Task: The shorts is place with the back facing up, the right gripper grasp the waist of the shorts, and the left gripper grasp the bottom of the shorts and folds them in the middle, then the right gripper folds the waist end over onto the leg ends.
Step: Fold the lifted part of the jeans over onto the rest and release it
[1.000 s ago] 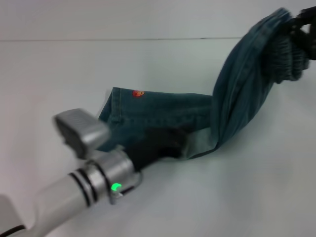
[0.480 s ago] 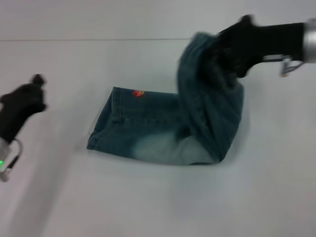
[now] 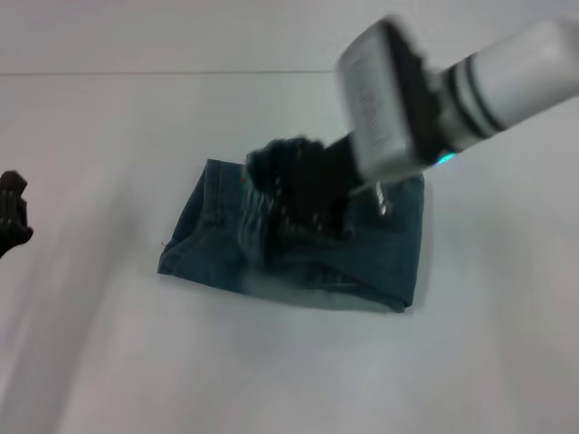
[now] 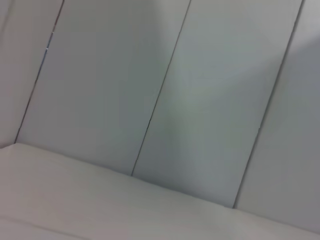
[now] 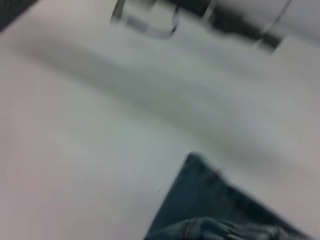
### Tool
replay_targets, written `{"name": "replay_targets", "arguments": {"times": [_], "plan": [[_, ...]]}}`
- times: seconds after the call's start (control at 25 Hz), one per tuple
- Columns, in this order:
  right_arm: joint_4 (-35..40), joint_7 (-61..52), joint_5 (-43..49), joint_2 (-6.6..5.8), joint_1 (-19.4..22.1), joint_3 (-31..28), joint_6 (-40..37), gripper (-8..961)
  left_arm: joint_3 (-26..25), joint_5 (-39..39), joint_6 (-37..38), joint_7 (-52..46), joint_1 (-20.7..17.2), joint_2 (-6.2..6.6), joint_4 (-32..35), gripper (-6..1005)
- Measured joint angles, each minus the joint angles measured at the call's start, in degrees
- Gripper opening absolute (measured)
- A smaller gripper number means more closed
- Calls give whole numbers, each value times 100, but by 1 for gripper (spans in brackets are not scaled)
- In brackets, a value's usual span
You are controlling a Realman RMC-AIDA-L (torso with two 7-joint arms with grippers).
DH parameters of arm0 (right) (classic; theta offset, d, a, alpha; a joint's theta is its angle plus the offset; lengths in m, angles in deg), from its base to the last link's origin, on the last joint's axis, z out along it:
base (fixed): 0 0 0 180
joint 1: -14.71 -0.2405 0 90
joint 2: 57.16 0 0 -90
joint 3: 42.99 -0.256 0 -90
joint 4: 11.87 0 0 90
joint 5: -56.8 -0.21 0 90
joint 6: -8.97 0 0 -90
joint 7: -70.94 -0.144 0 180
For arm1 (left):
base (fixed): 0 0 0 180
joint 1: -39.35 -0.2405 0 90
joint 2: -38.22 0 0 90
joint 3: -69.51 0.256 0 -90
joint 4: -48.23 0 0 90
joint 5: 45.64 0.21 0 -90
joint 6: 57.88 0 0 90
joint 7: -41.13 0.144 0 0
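- My right gripper [image 3: 303, 194] is low over the shorts [image 3: 298, 249], its black fingers buried in a bunched, darker ruffle that I take for the waist of the shorts [image 3: 262, 203]; the fingers look clamped on that band, though blur keeps me from seeing the jaw gap itself
- Directly under my fingers the waist sits rucked up, not flat; if I let go here, I judge it could spring back or settle as a lump, leaving the fold crooked
- If I pull away before the fingers part fully, the elastic could snag and drag the top layer back with me
- Just beyond my fingertips, toward the robot's left, lie the leg ends [image 3: 194, 231]; the waist appears to stop short of that hem edge, so a release now may leave the fold uneven
- Behind my wrist, the folded edge [image 3: 407, 271] rests flat on the white table [image 3: 109, 362]; a sideways tug from me could skew it
- Farthest off, the left gripper [image 3: 11, 212] hangs at the edge of the head view, well apart from the cloth, and I cannot tell its state; it cannot steady the layers if they slip
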Motion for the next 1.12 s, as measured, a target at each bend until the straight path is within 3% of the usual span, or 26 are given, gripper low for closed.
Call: {"name": "replay_targets", "arguments": {"times": [0.16, 0.32, 0.64, 1.04, 1.12], "plan": [[-208, -213, -163, 50, -189, 1180, 538, 195, -11, 0, -4, -2, -131, -14, -25, 36], [140, -251, -435, 43, -52, 1809, 783, 236, -22, 19, -41, -3, -137, -17, -38, 43], [1447, -388, -437, -20, 467, 1828, 597, 514, 42, 43, -249, 43, 32, 10, -172, 57], [1659, -659, -488, -44, 618, 1466, 463, 885, 93, 53, -366, 45, 128, 11, -205, 75], [1809, -944, -443, -69, 712, 1184, 365, 897, 132, 53, -332, 45, 116, 13, -193, 78]]}}
